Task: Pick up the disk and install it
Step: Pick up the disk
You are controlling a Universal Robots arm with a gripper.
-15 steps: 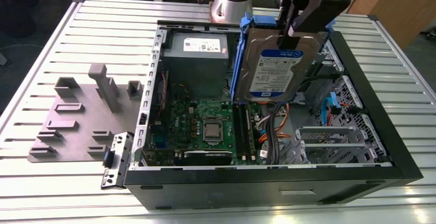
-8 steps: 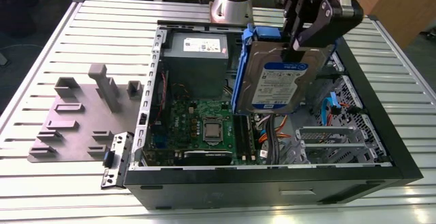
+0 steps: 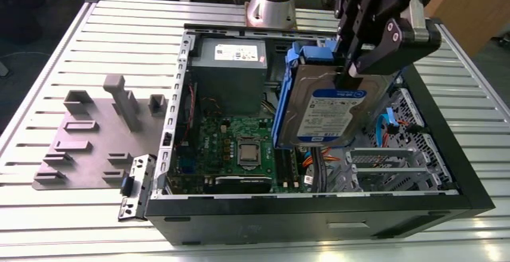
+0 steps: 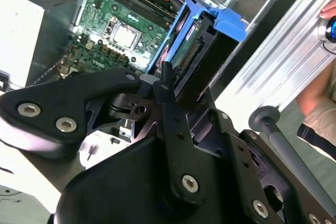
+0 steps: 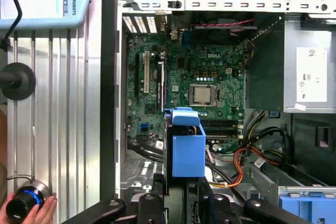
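The disk (image 3: 333,111) is a silver-grey drive with a white-and-blue label, framed by a blue carrier rail. It hangs on edge above the open computer case (image 3: 319,205), over the right side of the motherboard (image 3: 239,139). My black gripper (image 3: 352,73) is shut on its upper end. In the second wrist view the gripper (image 4: 170,92) clamps the disk (image 4: 202,43) by its connector end. In the first wrist view the blue carrier of the disk (image 5: 187,148) sticks out from the gripper (image 5: 181,191) above the board.
A grey power supply box (image 3: 229,71) with a white sticker fills the case's far corner. A metal drive cage (image 3: 390,166) and orange cables lie on the exterior view's right. A grey fixture plate (image 3: 88,145) lies outside the case. A hand (image 5: 29,211) holds a button.
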